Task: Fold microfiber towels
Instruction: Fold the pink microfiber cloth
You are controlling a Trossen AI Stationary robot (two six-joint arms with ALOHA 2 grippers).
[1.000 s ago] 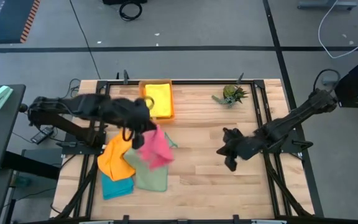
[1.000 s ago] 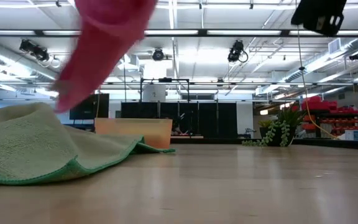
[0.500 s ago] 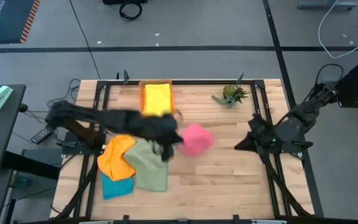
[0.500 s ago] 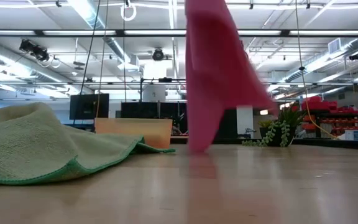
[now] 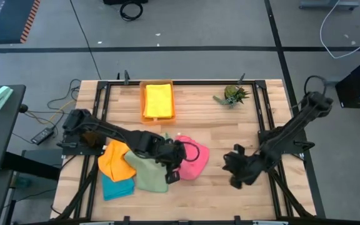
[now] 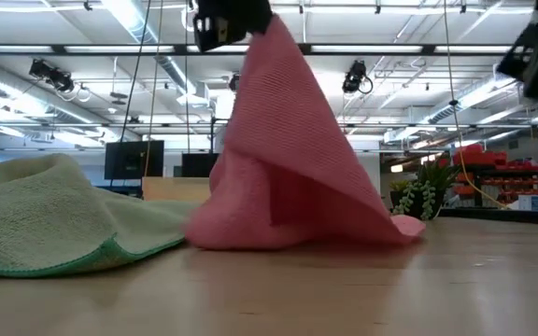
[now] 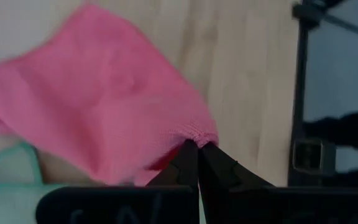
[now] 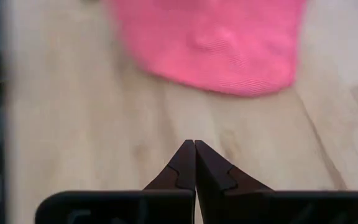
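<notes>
Left gripper (image 5: pixel 179 149): pinches a fold of the pink towel (image 5: pixel 192 160) between closed fingers (image 7: pixel 188 163), near the middle of the tabletop (image 5: pixel 230 134).
Pink towel: its lower part lies crumpled on the wood, just right of the green towel (image 5: pixel 147 174); its upper part hangs from the grip.
Low view: the pink towel (image 6: pixel 283 159) rises in a tent shape to the gripper (image 6: pixel 232 19), a lift the overhead picture flattens out.
Left wrist view: the pinched edge of the pink towel (image 7: pixel 104 99) bunches right at the fingertips.
Right gripper (image 5: pixel 235 170): hovers over bare wood right of the pink towel, apart from it, fingers (image 8: pixel 185 165) pressed together and holding nothing.
Right wrist view: the pink towel (image 8: pixel 210 37) lies ahead of the closed tips, with bare wood between.
Other towels: orange towel (image 5: pixel 115 158) and teal towel (image 5: pixel 117 187) lie at the left beside the green one; a yellow towel (image 5: pixel 158 100) sits in the orange tray (image 5: pixel 144 103) at the far edge.
Plant (image 5: pixel 232 95): stands at the far right of the tabletop.
Writing: none readable in any view.
</notes>
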